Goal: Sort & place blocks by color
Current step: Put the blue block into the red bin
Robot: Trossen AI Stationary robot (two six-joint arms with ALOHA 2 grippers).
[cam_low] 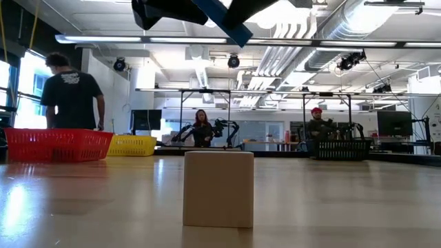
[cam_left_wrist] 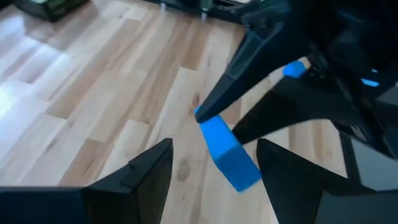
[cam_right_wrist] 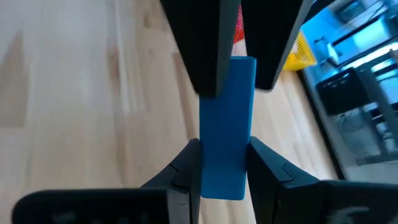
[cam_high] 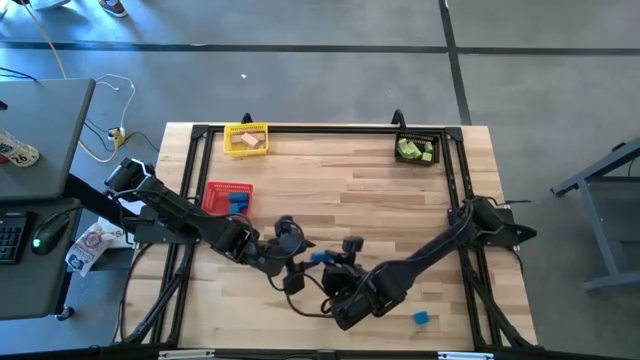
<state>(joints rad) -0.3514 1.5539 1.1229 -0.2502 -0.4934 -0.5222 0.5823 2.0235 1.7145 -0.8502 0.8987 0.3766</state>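
A blue bar [cam_right_wrist: 227, 127] is clamped in the right pincer [cam_right_wrist: 224, 165] above the table's [cam_high: 400, 200] near middle, its far end between the left pincer's [cam_left_wrist: 214, 165] wide-spread fingers.

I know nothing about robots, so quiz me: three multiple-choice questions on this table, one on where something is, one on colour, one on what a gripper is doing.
1. Where does the red basket sit?
A. on the table's left side
B. at the far right corner
C. on the floor

2. What colour is the bar between the two grippers?
A. green
B. tan
C. blue

3. How does the right gripper stand?
A. open and empty
B. shut on the bar
C. resting in a basket

Answers:
1 A: the high view shows it at the left, by the left arm.
2 C: both wrist views show it blue.
3 B: its fingers pinch the bar, while the open left gripper faces the bar's other end.
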